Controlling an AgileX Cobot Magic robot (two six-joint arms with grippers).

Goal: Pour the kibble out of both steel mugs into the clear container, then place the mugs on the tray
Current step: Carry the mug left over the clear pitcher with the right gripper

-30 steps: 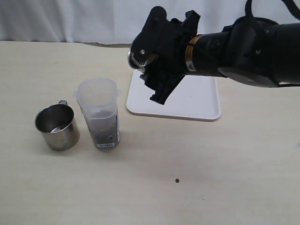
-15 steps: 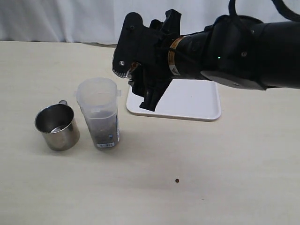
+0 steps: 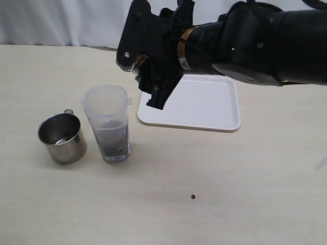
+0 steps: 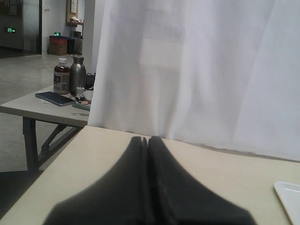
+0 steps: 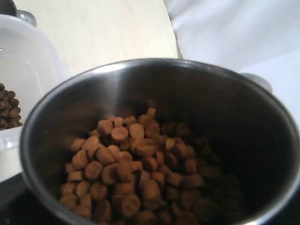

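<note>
My right gripper is shut on a steel mug, held tilted in the air just above and right of the clear container. In the right wrist view the mug fills the frame, holding a heap of brown kibble, and hides the gripper's fingers. The container's rim shows beside the mug. Kibble lies in the container's lower part. A second steel mug stands upright left of the container, looking empty. The white tray lies behind, under my arm. My left gripper is shut on nothing, over the table's far left.
One loose pellet lies on the beige table toward the front. A white curtain hangs along the back edge. The left wrist view shows a tray corner and a side table with bottles beyond the table edge.
My right arm has carried the filled mug leftward and a little up, from over the tray's left end to just beside the container's mouth. Everything on the table has stayed put.
</note>
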